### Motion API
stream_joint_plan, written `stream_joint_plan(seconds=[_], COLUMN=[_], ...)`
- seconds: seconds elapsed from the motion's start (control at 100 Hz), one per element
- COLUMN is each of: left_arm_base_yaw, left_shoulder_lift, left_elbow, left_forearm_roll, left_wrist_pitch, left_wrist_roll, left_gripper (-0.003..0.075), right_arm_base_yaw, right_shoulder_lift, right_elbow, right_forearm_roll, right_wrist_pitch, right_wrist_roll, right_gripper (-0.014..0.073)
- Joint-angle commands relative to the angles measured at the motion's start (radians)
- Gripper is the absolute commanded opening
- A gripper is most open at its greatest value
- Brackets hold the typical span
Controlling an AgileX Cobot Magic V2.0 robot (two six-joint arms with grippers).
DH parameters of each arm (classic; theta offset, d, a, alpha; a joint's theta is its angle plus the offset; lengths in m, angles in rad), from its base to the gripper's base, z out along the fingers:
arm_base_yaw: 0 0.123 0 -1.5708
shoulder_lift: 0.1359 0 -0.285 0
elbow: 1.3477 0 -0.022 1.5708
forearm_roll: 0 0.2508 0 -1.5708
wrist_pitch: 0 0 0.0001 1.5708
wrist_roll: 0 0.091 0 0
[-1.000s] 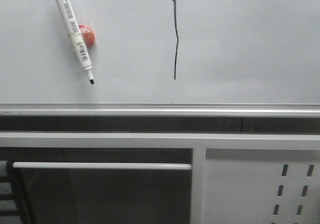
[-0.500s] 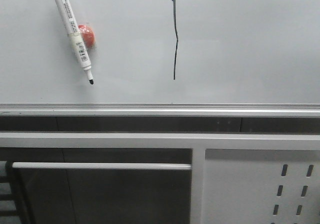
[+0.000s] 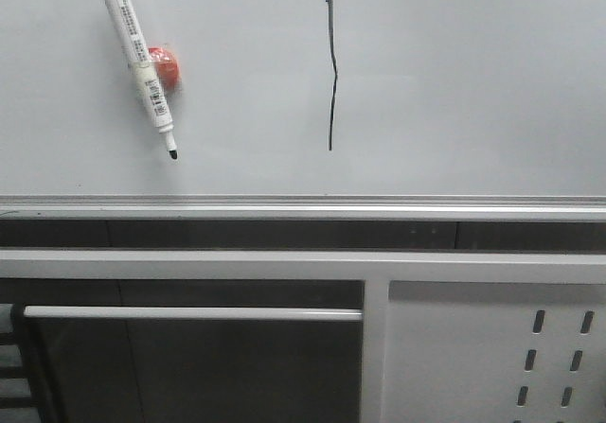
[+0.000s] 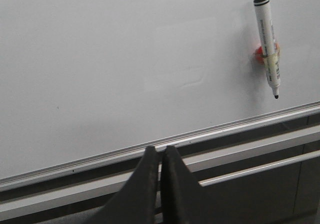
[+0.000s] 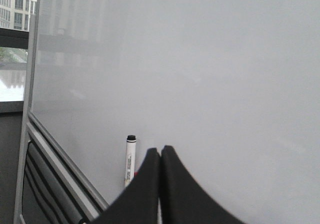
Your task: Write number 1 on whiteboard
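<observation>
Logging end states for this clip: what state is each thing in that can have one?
number 1: drawn, thin black near-vertical stroke, on the board.
whiteboard: upright, bearing one stroke.
marker pen: uncapped, tip down, tilted, hanging at the red magnet holder, in no gripper.
left gripper: fingers shut, empty, off the board.
right gripper: fingers shut, empty.

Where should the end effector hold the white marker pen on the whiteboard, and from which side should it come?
Probably on the bare upper barrel of the marker pen, above the red holder behind its lower half. The pen slants against the whiteboard, tip down, so coming straight from the front, fingers closing across the barrel's width, looks best. Both end effectors, left and right, are now shut.
</observation>
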Motion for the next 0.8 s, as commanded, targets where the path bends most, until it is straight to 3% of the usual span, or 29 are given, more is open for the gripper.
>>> stream_joint_plan(seconds=[0.0,0.08,0.3,0.45,0.58,0.79], left_arm_base_yaw=[0.002,0.002,0.002,0.002,0.002,0.002], left_shoulder_lift=[-0.026,-0.026,-0.026,-0.026,-0.026,-0.026], left_elbow=[-0.027,-0.027,-0.027,-0.027,-0.027,-0.027], left_forearm_roll=[-0.014,-0.014,-0.014,-0.014,-0.014,-0.014], left_wrist_pitch=[-0.082,-0.082,-0.082,-0.082,-0.082,-0.082], left_wrist_roll=[-0.009,-0.009,-0.009,-0.009,-0.009,-0.009], left_gripper=[-0.0018,-0.0018,-0.0018,-0.0018,-0.0018,-0.0018], right_arm_base_yaw=[-0.001,-0.003,-0.003,-0.006,-0.057,-0.233], right_shoulder_lift=[0.009,0.017,0.059,0.089,0.089,0.089], right_elbow=[-0.032,-0.025,0.101,0.161,0.193,0.234], right_forearm_roll=[-0.101,-0.159,-0.641,-0.669,-0.729,-0.897], right_wrist_pitch=[0.009,0.005,-0.148,-0.263,-0.220,-0.098], right_wrist_roll=[0.013,0.086,0.389,0.543,0.678,0.985], right_gripper=[-0.0071,-0.0071,-0.0071,-0.0071,-0.0071,-0.0071])
